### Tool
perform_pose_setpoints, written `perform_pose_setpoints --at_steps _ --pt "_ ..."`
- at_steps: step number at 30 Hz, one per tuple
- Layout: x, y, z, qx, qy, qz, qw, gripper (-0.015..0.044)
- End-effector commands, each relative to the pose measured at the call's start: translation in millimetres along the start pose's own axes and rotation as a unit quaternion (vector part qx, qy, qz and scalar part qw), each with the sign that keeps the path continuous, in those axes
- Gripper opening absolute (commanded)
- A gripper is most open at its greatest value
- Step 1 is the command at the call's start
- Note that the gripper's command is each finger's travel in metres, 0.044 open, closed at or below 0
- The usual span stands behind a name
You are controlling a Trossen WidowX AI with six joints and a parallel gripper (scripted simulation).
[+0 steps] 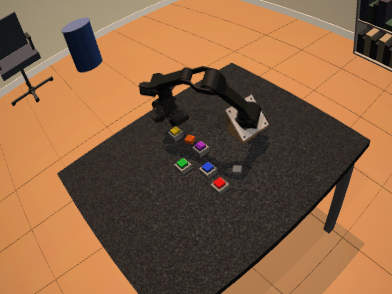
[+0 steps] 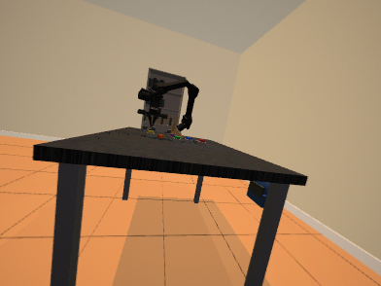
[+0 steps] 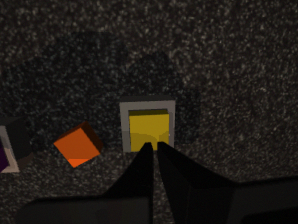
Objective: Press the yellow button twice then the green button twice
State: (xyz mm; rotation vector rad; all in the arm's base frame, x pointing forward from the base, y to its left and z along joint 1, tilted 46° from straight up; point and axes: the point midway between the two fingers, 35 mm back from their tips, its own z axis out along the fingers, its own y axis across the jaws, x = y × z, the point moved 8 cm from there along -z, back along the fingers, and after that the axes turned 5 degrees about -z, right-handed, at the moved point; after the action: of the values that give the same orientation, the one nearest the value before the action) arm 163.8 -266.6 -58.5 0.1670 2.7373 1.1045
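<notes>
The yellow button (image 1: 175, 130) (image 2: 151, 131) (image 3: 149, 129) sits in a pale square base, its cap standing above the rim. My gripper (image 2: 152, 126) (image 3: 153, 148) is shut and empty, pointing down. In the wrist view its fingertips overlap the near edge of the yellow cap; in the exterior view they are just above the button, and I cannot tell if they touch it. The green button (image 1: 182, 163) (image 2: 178, 137) is raised, with nothing on it. It is outside the wrist view.
An orange block (image 1: 190, 139) (image 2: 160, 136) (image 3: 79, 144) lies beside the yellow button. The purple button (image 1: 200, 146) (image 3: 2, 158) is beyond it. The blue button (image 1: 207, 167) and red button (image 1: 219, 183) stand farther off, with a grey block (image 1: 237, 169) near them on the table (image 1: 125, 200).
</notes>
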Motion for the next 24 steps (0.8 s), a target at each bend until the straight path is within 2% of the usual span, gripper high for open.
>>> perform_pose_setpoints --at_steps 1,4,10,14,22,24 --pt "-1.4 -1.0 -23.7 0.0 0.003 -0.002 1.0 0.002" --pt "-0.6 -0.1 -60.4 0.001 0.004 -0.002 1.0 0.002" --pt "-3.0 2.5 -63.4 0.001 0.004 -0.002 1.0 0.002" --pt "-50.5 56.4 -68.2 0.006 0.004 0.0 1.0 0.002" --pt "-103.2 156.0 -62.4 -0.004 0.002 -0.002 1.0 0.002" --pt "-105.0 161.3 -61.8 -0.005 0.002 -0.002 1.0 0.002"
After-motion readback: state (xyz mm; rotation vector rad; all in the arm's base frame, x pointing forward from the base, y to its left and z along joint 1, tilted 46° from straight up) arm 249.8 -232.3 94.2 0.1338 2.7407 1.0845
